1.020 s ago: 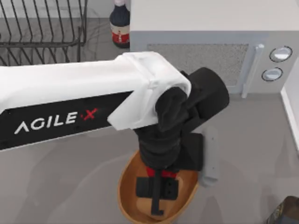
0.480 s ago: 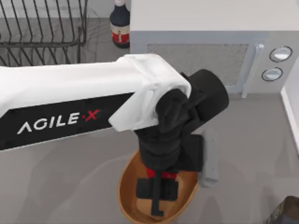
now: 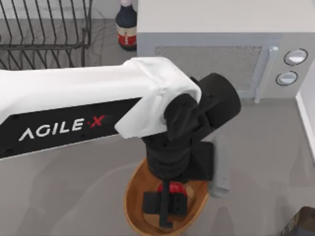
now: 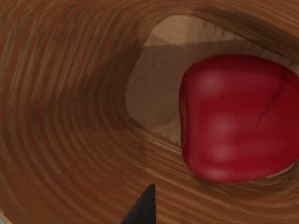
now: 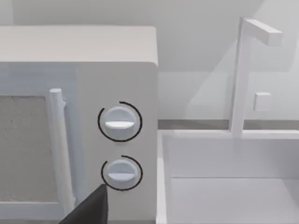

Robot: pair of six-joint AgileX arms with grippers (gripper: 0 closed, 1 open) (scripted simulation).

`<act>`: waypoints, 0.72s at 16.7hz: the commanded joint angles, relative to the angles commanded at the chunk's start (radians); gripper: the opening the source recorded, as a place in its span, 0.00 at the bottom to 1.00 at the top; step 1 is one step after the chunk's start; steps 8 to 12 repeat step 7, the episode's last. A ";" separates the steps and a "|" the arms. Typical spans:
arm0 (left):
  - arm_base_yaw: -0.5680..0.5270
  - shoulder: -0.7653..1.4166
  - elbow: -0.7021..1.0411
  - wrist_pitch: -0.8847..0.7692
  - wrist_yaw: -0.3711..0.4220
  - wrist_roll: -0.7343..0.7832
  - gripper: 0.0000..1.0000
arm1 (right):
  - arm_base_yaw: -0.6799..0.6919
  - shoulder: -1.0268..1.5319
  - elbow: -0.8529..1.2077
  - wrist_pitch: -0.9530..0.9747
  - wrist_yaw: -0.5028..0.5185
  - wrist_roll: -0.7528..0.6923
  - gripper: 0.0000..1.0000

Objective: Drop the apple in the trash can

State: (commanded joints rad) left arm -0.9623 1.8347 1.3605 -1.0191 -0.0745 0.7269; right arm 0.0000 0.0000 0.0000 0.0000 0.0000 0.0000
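Note:
The trash can [image 3: 131,202] is an oval, orange-brown bin near the table's front edge, right of the middle. My left arm reaches in from the left, and its gripper [image 3: 165,206] hangs inside the bin, open. The apple [image 3: 173,187] is a small red fruit just under the wrist, inside the bin's rim. In the left wrist view the apple [image 4: 238,116] floats in front of the ribbed wall [image 4: 70,116] and pale bottom, apart from the one dark fingertip [image 4: 144,207] that shows. My right gripper [image 3: 301,223] is parked at the front right corner.
A white microwave [image 3: 221,54] stands at the back right, with its handle and two dials [image 5: 119,122] facing forward. A dark soda bottle [image 3: 126,24] and a black wire rack [image 3: 44,29] stand at the back left. A white basin [image 5: 224,186] borders the table's right side.
The apple has moved lower in the bin and more of it shows beneath the left wrist. The left gripper sank slightly. The right arm has not moved.

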 joint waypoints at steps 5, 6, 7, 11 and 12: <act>0.000 0.000 0.000 0.000 0.000 0.000 1.00 | 0.000 0.000 0.000 0.000 0.000 0.000 1.00; 0.000 0.000 0.000 0.000 0.000 0.000 1.00 | 0.000 0.000 0.000 0.000 0.000 0.000 1.00; 0.000 0.000 0.000 0.000 0.000 0.000 1.00 | 0.000 0.000 0.000 0.000 0.000 0.000 1.00; 0.000 0.000 0.000 0.000 0.000 0.000 1.00 | 0.000 0.000 0.000 0.000 0.000 0.000 1.00; 0.000 0.000 0.000 0.000 0.000 0.000 1.00 | 0.000 0.000 0.000 0.000 0.000 0.000 1.00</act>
